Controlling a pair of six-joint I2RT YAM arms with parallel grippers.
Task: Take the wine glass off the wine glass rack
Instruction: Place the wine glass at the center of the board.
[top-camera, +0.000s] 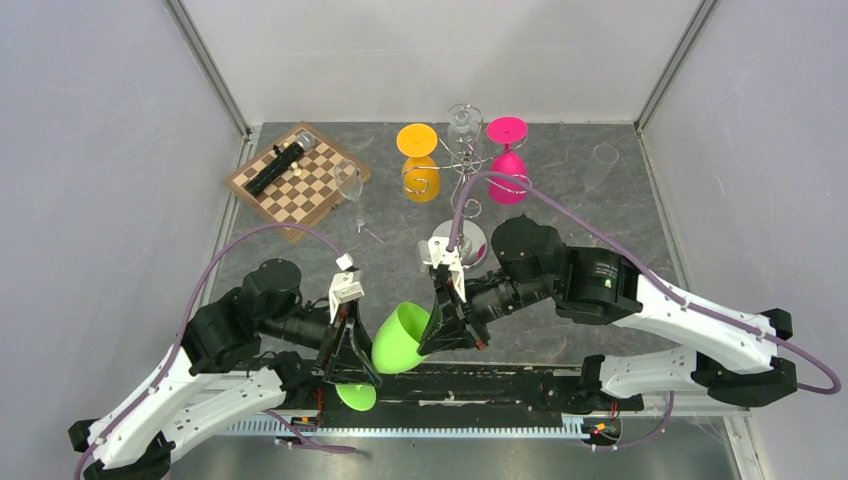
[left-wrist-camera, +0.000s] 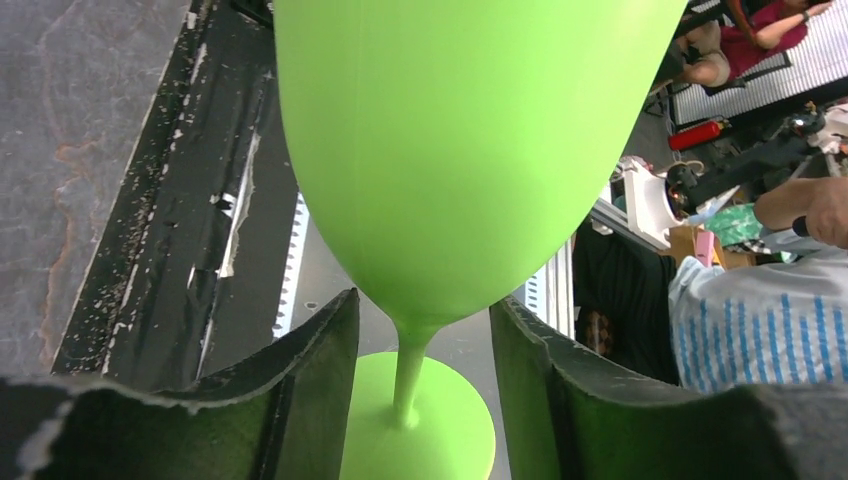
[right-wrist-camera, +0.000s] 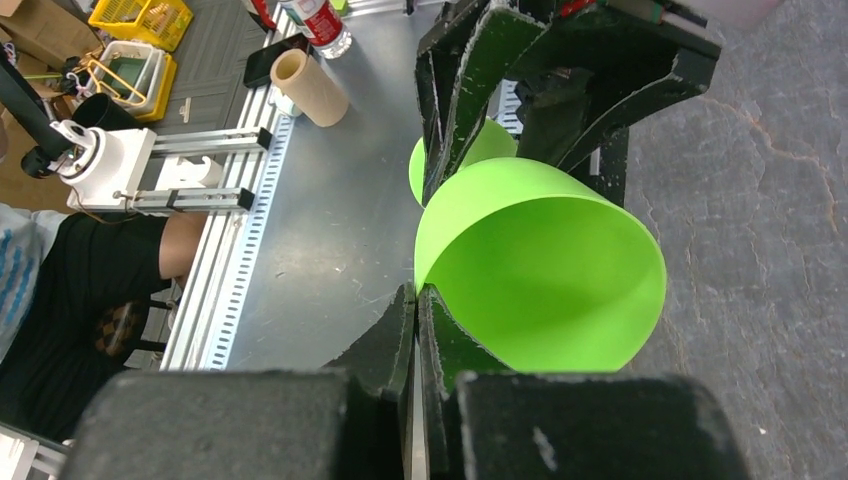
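Note:
A lime green wine glass (top-camera: 400, 338) (left-wrist-camera: 460, 150) (right-wrist-camera: 540, 260) hangs tilted above the table's near edge, between my two arms. My right gripper (top-camera: 437, 335) (right-wrist-camera: 418, 290) is shut on its rim, one finger inside the bowl and one outside. On either side of the thin stem stands my left gripper (top-camera: 352, 372) (left-wrist-camera: 425, 305), open, with a gap between stem and both fingers. The chrome wine glass rack (top-camera: 466, 170) stands at the back middle, with an orange glass (top-camera: 418, 165), a pink glass (top-camera: 508, 160) and a clear glass (top-camera: 463, 120) hanging from it.
A chessboard (top-camera: 297, 182) with a black object (top-camera: 275, 167) on it lies at the back left. Beside it stands a clear glass (top-camera: 350, 185), and another clear glass (top-camera: 605, 160) is at the back right. The black rail (top-camera: 520, 385) runs along the near edge.

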